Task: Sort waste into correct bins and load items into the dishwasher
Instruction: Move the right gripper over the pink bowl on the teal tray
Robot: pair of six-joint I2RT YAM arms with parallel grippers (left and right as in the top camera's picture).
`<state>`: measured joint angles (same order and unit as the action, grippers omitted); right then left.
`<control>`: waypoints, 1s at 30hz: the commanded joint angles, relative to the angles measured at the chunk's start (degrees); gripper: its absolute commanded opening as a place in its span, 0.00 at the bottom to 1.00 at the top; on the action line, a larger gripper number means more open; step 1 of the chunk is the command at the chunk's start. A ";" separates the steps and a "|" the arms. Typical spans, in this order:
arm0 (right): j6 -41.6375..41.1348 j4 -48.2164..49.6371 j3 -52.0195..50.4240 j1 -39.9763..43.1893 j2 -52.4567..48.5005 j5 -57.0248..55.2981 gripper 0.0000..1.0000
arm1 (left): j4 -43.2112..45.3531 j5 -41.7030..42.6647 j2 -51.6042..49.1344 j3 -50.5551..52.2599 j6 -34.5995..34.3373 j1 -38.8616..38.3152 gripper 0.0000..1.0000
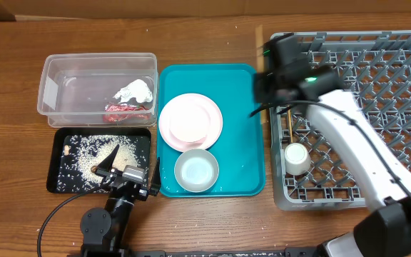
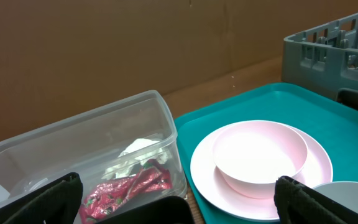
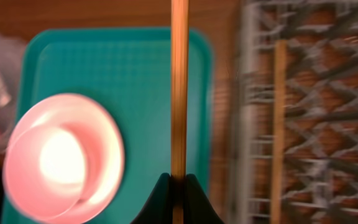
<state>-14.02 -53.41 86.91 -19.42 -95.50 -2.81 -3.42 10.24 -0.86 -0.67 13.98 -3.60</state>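
Closest to the lens in the right wrist view, the right gripper (image 3: pixel 179 190) is seen clamped on a chopstick (image 3: pixel 179 81), which runs straight up the middle of the frame. The rack (image 3: pixel 328 155) lies to its right, and a second chopstick (image 3: pixel 279 124) rests there with its long axis parallel to the held one. A sideways shift to the left is judged to be what the next move needs. The teal tray (image 3: pixel 142 62) and plate (image 3: pixel 101 134) are shown at the left, blurred. From overhead the right arm is found above the rack's left edge and is plainly the nearer one. The left gripper (image 1: pixel 118 168) is parked at lower left by the black tray (image 1: pixel 59 175), well apart from the rack. Its fingers (image 2: pixel 55 199) are spread wide in the left wrist view, with nothing held. Only the overhead view shows the cup (image 1: pixel 296 158) in the rack and the rice (image 1: pixel 84 151) in the black tray. Only the left wrist view makes it clear that a bowl (image 2: pixel 260 155) sits on the plate.
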 commanded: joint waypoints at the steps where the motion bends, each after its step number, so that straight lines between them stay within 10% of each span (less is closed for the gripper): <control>1: 4.04 -0.33 -2.23 3.50 -2.78 -2.71 0.04 | 0.11 -0.15 0.61 0.39 0.85 0.70 1.00; 14: 5.29 -3.54 -2.54 4.39 -5.09 0.15 0.22 | 0.11 -0.15 0.61 0.39 0.85 0.70 1.00; 30: -3.15 3.87 -5.68 -15.91 -5.44 10.58 0.48 | 0.11 -0.15 0.61 0.39 0.85 0.70 1.00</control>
<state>-13.45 -51.59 83.13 -33.01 -98.32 10.00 -3.42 10.26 -0.86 -0.67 13.98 -3.60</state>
